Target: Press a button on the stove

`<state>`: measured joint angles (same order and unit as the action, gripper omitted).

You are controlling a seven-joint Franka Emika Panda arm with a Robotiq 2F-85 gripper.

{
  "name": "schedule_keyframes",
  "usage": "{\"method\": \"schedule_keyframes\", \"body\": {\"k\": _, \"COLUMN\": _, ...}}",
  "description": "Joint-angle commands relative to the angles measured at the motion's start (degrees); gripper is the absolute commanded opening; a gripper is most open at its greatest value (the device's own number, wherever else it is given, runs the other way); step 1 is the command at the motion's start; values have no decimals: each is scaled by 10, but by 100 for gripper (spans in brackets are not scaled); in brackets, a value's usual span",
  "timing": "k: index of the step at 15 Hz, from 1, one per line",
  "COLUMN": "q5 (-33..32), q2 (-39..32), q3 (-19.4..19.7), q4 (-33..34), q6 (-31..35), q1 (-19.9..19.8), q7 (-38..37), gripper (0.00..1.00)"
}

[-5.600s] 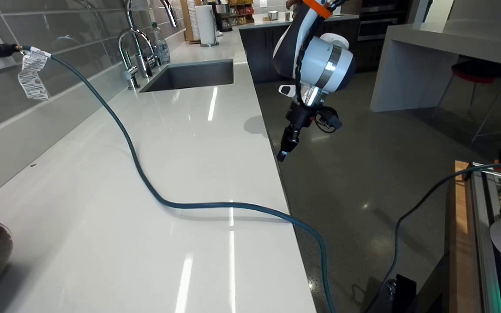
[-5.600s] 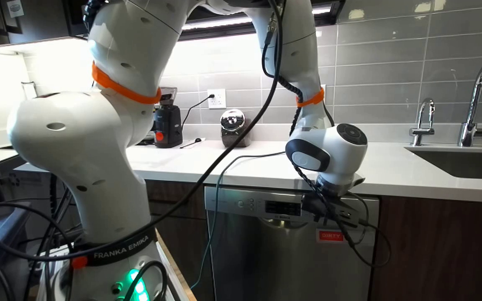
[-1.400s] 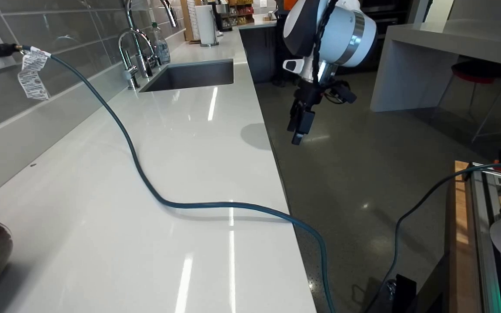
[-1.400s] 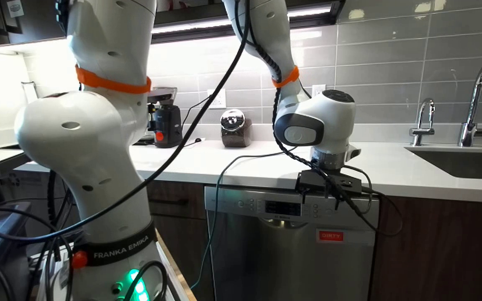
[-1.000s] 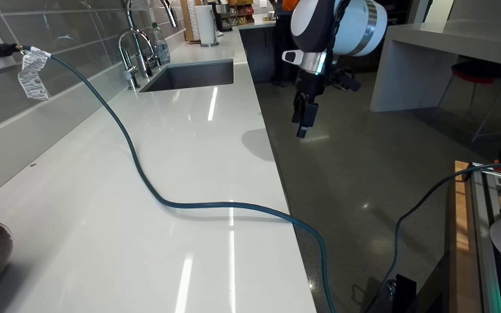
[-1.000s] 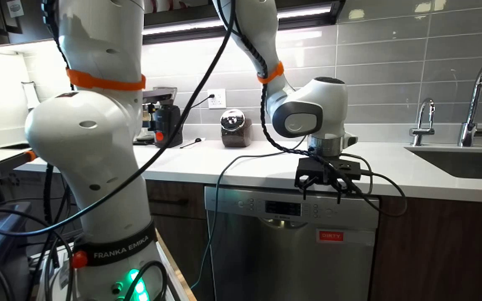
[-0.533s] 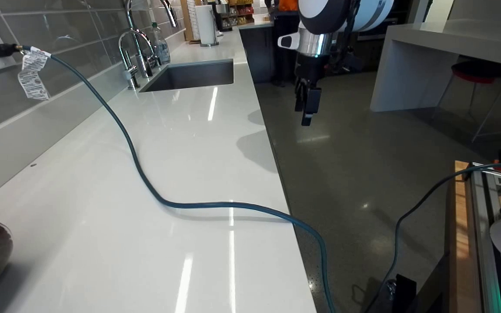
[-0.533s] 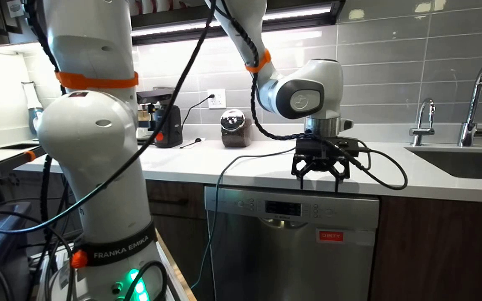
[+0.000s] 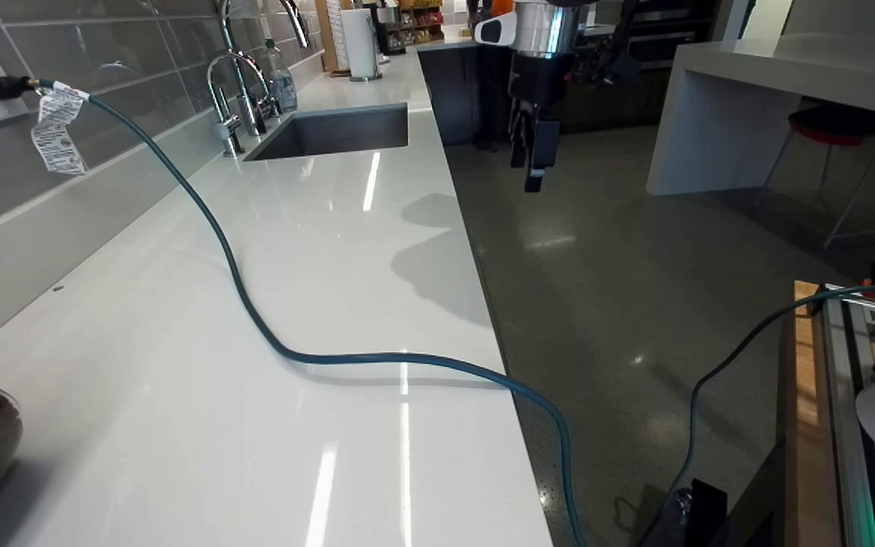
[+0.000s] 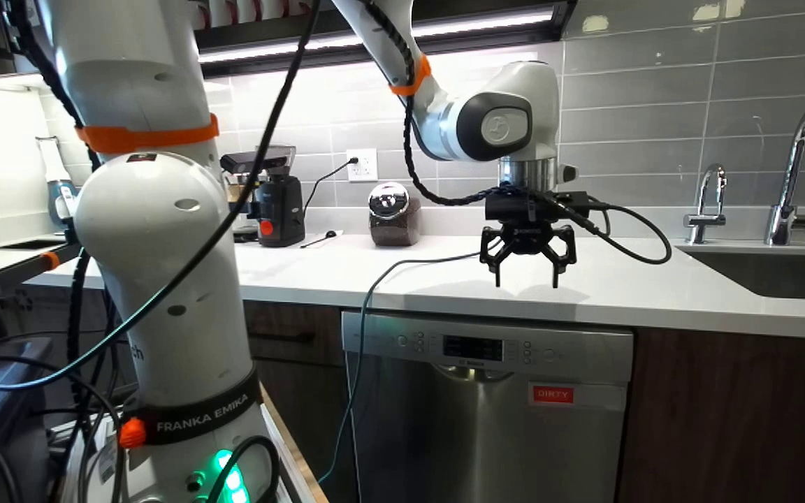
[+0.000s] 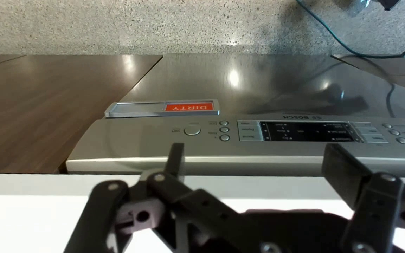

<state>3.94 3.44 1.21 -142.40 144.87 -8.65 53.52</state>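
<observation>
Two fingers (image 11: 346, 172) of the claw (image 10: 526, 285) stand wide apart, pointing down and holding nothing; the likely target lies below them. Going by the scene rather than the word "stove", I take it to be on the dishwasher (image 10: 437, 433) under the desk (image 9: 202, 425). Its control panel (image 11: 251, 147) runs lengthwise along the desk's front edge, and the fingers spread along roughly that same line. Seen from the wrist, the large round button (image 11: 192, 130) lies nearly in line with one fingertip, and three small buttons (image 11: 224, 129) sit near it, in line with the gap between the fingers. Which button is meant, I can't say. The panel faces outward, so the next move probably calls for lowering the claw in front of it and pressing inward with one tip. How far out the claw stands from the panel is hard to judge from these angles.
</observation>
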Motion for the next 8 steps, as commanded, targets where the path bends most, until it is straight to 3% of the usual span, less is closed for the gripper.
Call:
{"method": "schedule_keyframes", "body": {"k": 1, "q5": -29, "q2": 32, "q3": 16, "q4": 2, "q6": -40, "q1": 20, "q7": -45, "gripper": 100}}
{"method": "schedule_keyframes", "body": {"k": 2, "q5": -12, "q2": 15, "q3": 21, "q4": 1, "q6": -16, "q1": 25, "q7": -20, "gripper": 100}}
{"method": "schedule_keyframes", "body": {"k": 8, "q5": -15, "q2": 29, "q3": 25, "q4": 1, "q6": -25, "q1": 28, "q7": -30, "gripper": 100}}
